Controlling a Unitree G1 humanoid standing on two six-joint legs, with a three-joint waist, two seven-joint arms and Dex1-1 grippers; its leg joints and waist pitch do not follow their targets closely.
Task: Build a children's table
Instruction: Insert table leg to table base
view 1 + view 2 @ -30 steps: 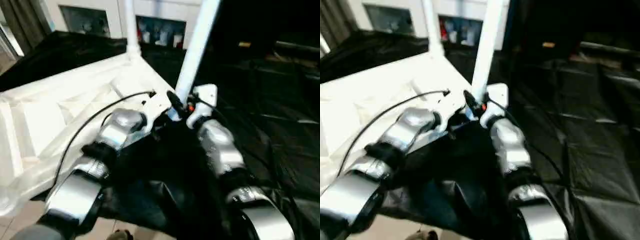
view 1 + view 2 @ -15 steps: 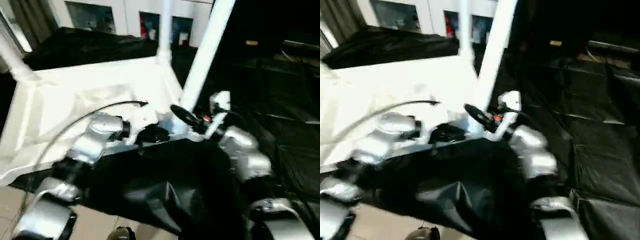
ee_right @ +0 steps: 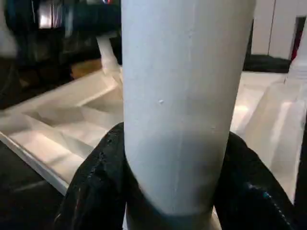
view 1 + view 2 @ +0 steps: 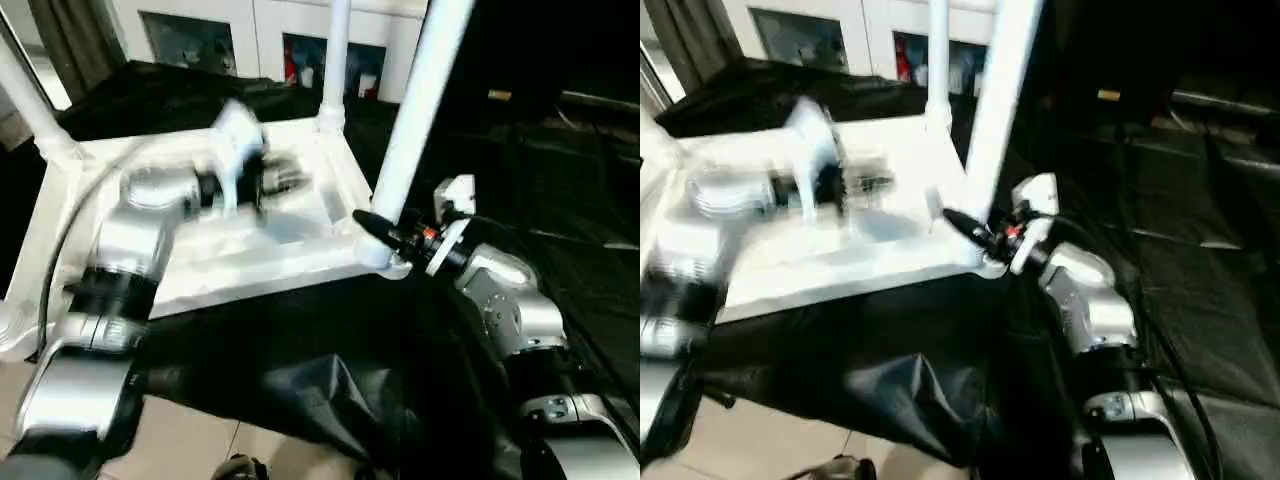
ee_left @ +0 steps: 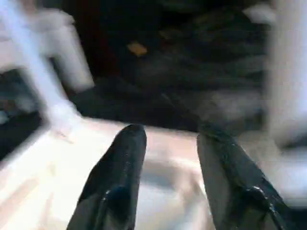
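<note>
The children's table lies upside down, its white ribbed underside (image 4: 250,250) facing up. Three legs stand in corner sockets: the near right leg (image 4: 415,110), a far right leg (image 4: 335,60) and a left leg (image 4: 30,100). My right gripper (image 4: 380,228) is shut on the near right leg just above its socket; the right wrist view has that leg (image 3: 187,96) between both black fingers (image 3: 96,187). My left gripper (image 5: 172,139) hovers open over the underside's middle, nothing between its fingers (image 5: 120,182). It appears blurred in the eye view (image 4: 280,180).
Black sheeting (image 4: 330,380) covers the ground under and to the right of the table. White cabinets with glass doors (image 4: 310,60) stand behind. Pale floor tiles (image 4: 190,450) show at the near left.
My left arm has swung from the near right corner out over the table's underside, and its fingers have opened. The right gripper stays on the leg. The head camera has shifted.
</note>
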